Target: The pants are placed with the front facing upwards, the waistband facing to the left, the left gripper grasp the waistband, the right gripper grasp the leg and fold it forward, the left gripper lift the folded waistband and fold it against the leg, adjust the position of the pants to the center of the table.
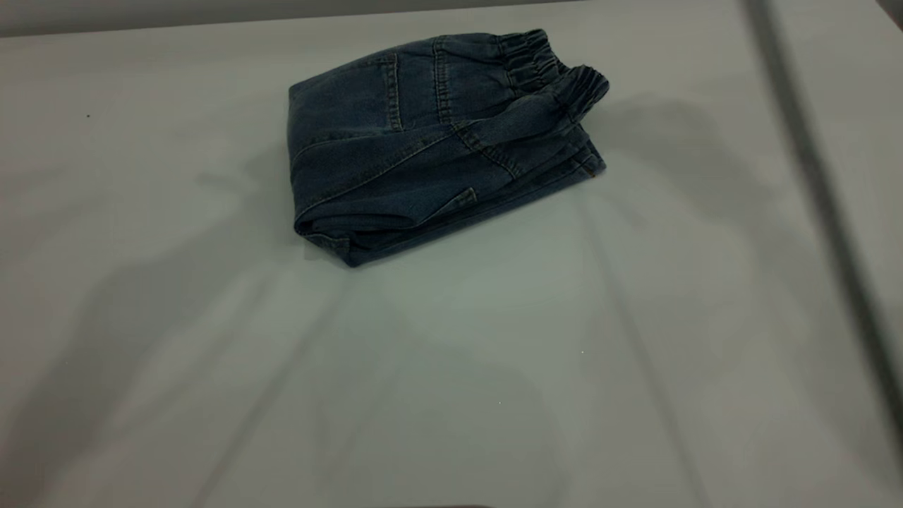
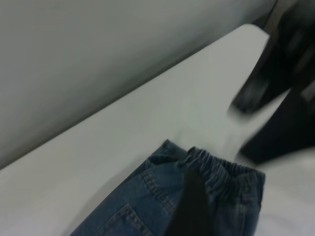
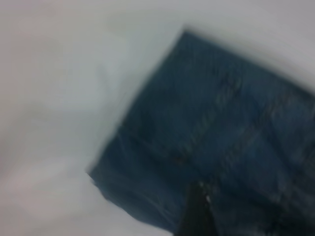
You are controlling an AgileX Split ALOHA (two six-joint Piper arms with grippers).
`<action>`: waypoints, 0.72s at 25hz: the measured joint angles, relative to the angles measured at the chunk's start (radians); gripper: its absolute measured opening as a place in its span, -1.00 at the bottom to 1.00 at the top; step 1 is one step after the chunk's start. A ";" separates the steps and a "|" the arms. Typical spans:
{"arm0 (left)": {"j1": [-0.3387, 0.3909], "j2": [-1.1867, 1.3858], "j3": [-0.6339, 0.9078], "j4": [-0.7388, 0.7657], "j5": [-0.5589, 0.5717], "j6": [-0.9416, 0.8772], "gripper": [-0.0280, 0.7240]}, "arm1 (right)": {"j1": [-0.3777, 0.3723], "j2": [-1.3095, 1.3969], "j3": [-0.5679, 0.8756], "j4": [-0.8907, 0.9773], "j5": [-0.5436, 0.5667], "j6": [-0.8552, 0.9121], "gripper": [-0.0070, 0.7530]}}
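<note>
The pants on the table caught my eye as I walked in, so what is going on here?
The pants lie folded into a compact bundle on the table, toward its far side, with the gathered waistband on top at the bundle's right end. Neither arm appears in the exterior view, and nothing is holding the denim there. Each wrist view looks down on the bundle from close by, with only a dark part of its gripper visible. The folding looks done.

The pants [image 1: 430,141] lie folded in a compact bundle on the table [image 1: 451,367], the waistband [image 1: 547,74] bunched at the bundle's far right corner.
</note>
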 joint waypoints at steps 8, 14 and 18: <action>0.000 -0.019 0.000 0.000 0.081 -0.002 0.53 | 0.237 0.177 0.007 -0.438 -0.067 0.259 0.24; 0.000 -0.019 0.000 0.003 0.146 -0.002 0.53 | 0.252 0.283 0.007 -0.452 -0.061 0.362 0.24; 0.000 -0.019 0.000 0.013 0.152 -0.001 0.53 | 0.251 0.332 0.007 -0.416 -0.036 0.374 0.24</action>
